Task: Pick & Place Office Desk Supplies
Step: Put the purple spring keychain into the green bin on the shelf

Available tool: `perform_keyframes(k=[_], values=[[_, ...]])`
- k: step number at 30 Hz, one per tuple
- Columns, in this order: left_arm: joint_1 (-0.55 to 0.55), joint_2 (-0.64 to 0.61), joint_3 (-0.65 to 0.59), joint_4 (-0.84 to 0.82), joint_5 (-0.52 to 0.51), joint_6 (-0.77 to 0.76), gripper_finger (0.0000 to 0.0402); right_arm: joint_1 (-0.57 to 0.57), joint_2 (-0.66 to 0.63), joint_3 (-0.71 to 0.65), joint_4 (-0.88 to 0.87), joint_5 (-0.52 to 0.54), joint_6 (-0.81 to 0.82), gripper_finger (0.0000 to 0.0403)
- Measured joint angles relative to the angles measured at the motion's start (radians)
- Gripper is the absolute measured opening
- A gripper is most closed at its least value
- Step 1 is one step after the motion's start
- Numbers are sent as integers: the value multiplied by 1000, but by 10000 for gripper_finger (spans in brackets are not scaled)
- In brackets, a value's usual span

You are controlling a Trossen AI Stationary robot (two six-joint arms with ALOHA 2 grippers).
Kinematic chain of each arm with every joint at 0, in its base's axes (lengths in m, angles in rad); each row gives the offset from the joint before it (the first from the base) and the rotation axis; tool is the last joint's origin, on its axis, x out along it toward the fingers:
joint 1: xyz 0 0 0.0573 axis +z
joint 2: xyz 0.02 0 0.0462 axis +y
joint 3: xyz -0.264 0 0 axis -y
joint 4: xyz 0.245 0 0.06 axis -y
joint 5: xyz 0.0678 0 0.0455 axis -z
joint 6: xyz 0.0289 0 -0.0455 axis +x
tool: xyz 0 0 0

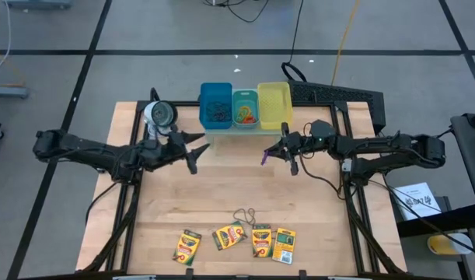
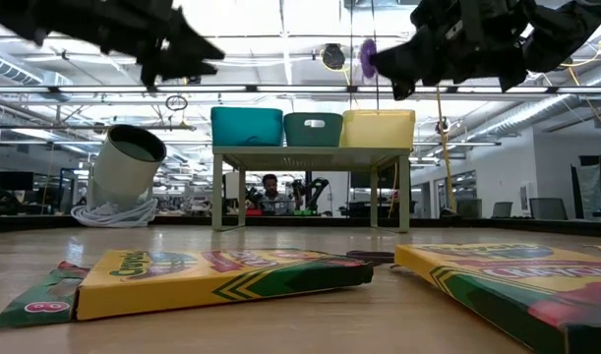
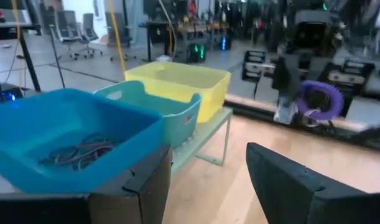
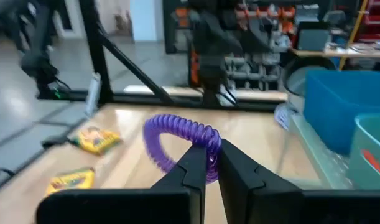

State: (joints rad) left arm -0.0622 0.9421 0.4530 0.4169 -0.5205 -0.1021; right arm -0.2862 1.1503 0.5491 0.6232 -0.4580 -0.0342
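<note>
Nearest us four crayon boxes (image 1: 235, 243) lie unsorted at the table's front, while we judge the right gripper (image 4: 209, 163), pinching a purple band (image 4: 177, 142) aloft, bound for the teal bin (image 1: 246, 110); the left gripper (image 1: 192, 152) hangs spread, empty.

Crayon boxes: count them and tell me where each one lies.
4, all in a row at the table's front edge: the leftmost crayon box, the second crayon box, the third crayon box and the rightmost crayon box. None seems hidden.
</note>
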Motion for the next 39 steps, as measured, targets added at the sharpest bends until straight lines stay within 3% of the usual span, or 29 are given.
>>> perform_keyframes(k=[7,20,28,33,39], values=[[20,-18,-149,195,-2,-18,215,0,14,50,69,12,108,18],[41,0,-151,207,-2,-55,216,-90,257,447,-238,20,-15,14],[40,1,-151,199,17,-107,216,-199,341,516,-306,335,-38,17],[41,1,-151,199,23,-91,216,-219,342,516,-314,354,-19,45],[41,1,-151,200,23,-87,216,-216,342,516,-315,353,-77,112]])
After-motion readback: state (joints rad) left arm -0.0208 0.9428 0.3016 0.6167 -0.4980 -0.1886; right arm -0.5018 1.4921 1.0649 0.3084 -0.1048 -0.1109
